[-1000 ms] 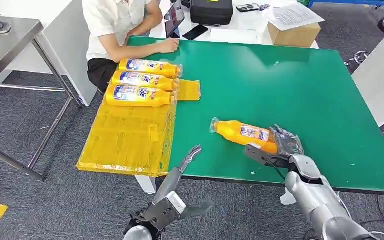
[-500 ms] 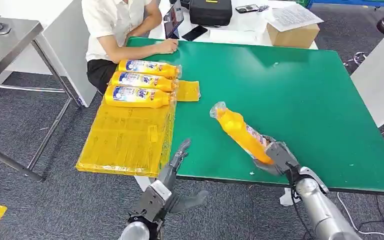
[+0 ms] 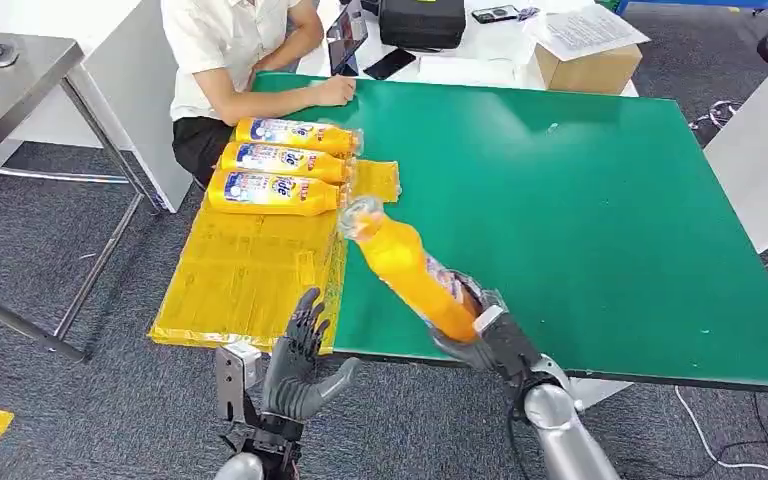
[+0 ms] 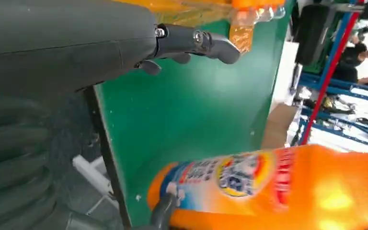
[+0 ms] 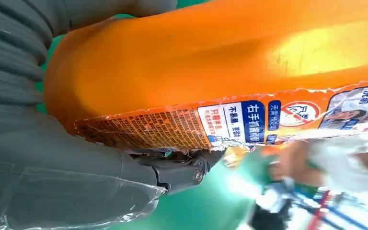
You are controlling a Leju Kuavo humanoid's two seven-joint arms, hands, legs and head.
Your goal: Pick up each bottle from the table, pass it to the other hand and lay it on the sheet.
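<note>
Bottle in hand: orange bottle [image 3: 415,272] with a printed label, held up off the bench by its base end, tilted so its clear-wrapped cap end leans toward the sheet.
Right hand: right hand [image 3: 480,330] at the near edge of the bench, fingers [image 5: 182,175] wrapped round the bottle's bottom end; the wrist view shows the orange body lying right against the palm.
Left hand: left hand [image 3: 295,362] raised just in front of the bench's near edge, palm sideways, fingers [image 3: 305,315] spread apart and upright, holding nothing; it sits beside the held bottle without touching it.
Sheet: yellow sheet [image 3: 245,280] draped over the left side of the bench, its near edge hanging past the bench edge, close to the left hand.
Bottles laid down: three bottles [image 3: 275,165] of the same orange kind lie side by side on the far part of the sheet, caps pointing toward the middle of the bench.
Bench: green bench [image 3: 600,190], the held bottle hanging above its near left part.
Person: a person [image 3: 235,60] in a white shirt sits at the far left corner, one forearm resting on the bench just beyond the three bottles.
Beyond: a cardboard box [image 3: 588,62] and a black case [image 3: 422,22] stand on a white table behind the bench.
</note>
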